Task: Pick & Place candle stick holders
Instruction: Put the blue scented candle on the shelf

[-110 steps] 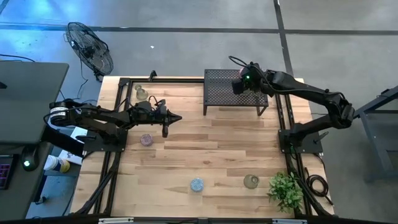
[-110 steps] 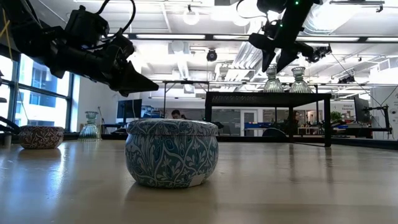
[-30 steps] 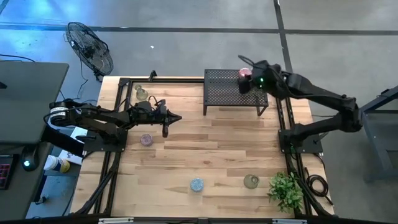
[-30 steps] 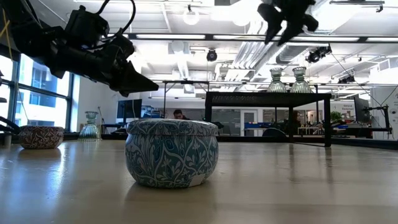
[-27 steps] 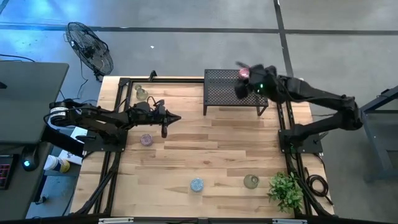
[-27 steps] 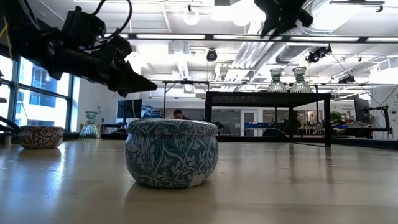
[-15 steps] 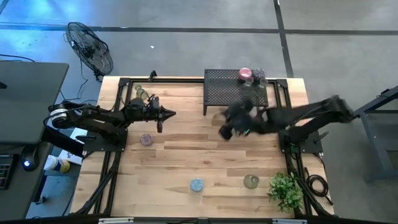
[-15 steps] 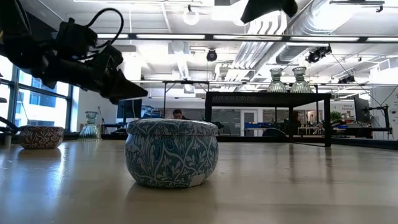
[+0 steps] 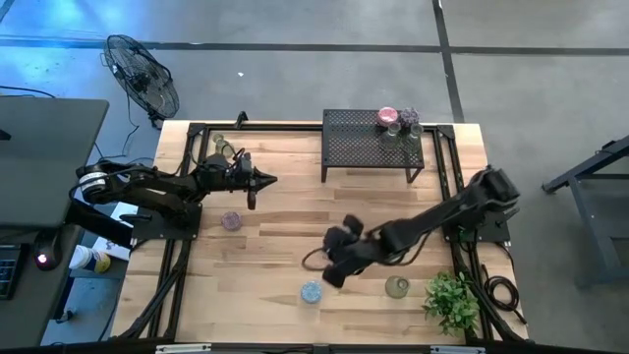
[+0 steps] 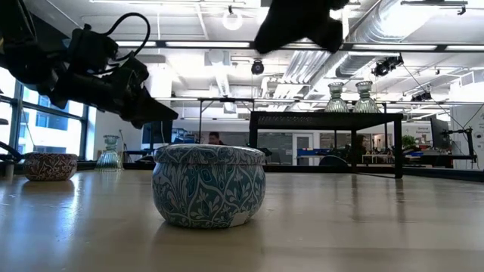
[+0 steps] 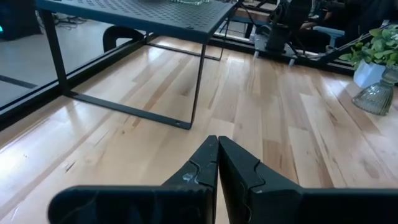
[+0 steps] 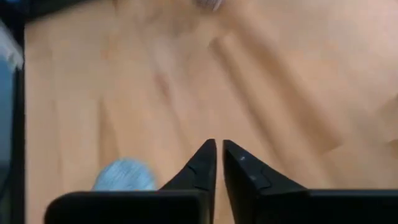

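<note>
A: How should the step in hand be carried out well?

B: The right gripper [image 9: 329, 277] is best brought squarely above the light blue candle stick holder [image 9: 311, 291] before any descent is made. In the right wrist view its fingers are seen pressed nearly together with nothing between them, so they would have to be spread wider than the holder first. The holder is judged to be squat and smooth-walled; a level grip across its widest part, closed gently, is advised so that it is not squeezed out sideways.

A: Where is that holder placed relative to the gripper?

B: In the high view it is seen on the wooden table [image 9: 295, 236] near the front edge, just beside the gripper, slightly to its left and toward the front. In the low view it fills the foreground, with the gripper above it.

A: And the others?

B: An olive-green holder [image 9: 397, 286] is found near the potted plant [image 9: 452, 300], a purple holder [image 9: 231, 220] close to the left arm, and a pale one [image 9: 224, 147] at the far left corner. Several holders [image 9: 397, 120] are already set on the black mesh stand [image 9: 354, 147].

A: And the left gripper [image 9: 267, 180]?

B: It is held above the table's left half, closed and empty.
</note>
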